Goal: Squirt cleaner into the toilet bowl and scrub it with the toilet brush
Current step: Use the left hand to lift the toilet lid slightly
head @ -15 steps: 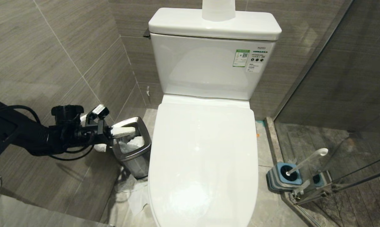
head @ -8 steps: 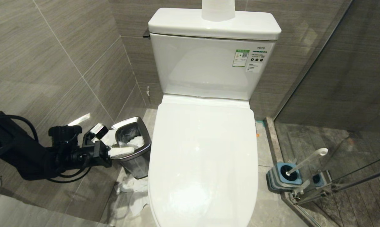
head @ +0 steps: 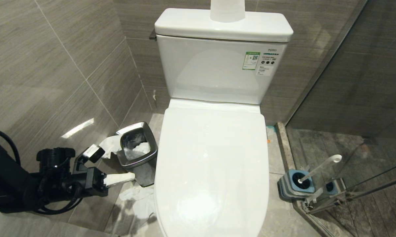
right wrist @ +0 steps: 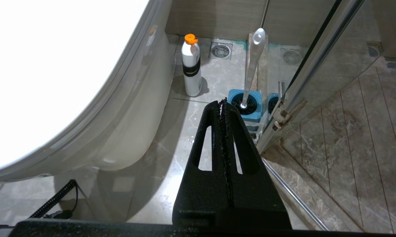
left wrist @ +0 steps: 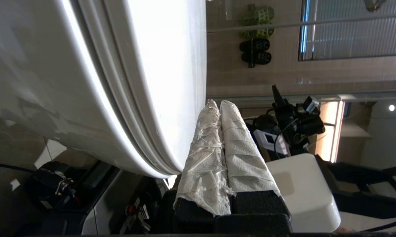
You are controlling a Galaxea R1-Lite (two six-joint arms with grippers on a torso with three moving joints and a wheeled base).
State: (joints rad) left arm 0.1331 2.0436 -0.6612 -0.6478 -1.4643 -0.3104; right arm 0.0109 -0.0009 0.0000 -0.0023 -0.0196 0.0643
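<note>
The toilet bowl's inside is hidden under the shut white lid; its outer wall shows in the right wrist view. A bottle that looks like cleaner is in view. The toilet brush leans in its blue-and-grey holder on the floor right of the toilet, its handle ahead of my right gripper, which is shut and empty. My left gripper is low at the toilet's left side, in front of the bin, its paper-wrapped fingers shut together beside the toilet's rim.
A steel waste bin with crumpled paper stands left of the toilet, with tissue on the floor beside it. A white bottle with an orange cap stands on the floor near the brush holder. A glass shower door bounds the right side.
My left arm has moved from the waste bin back toward me, and is now in front of the bin beside the toilet. Everything else is unmoved.
</note>
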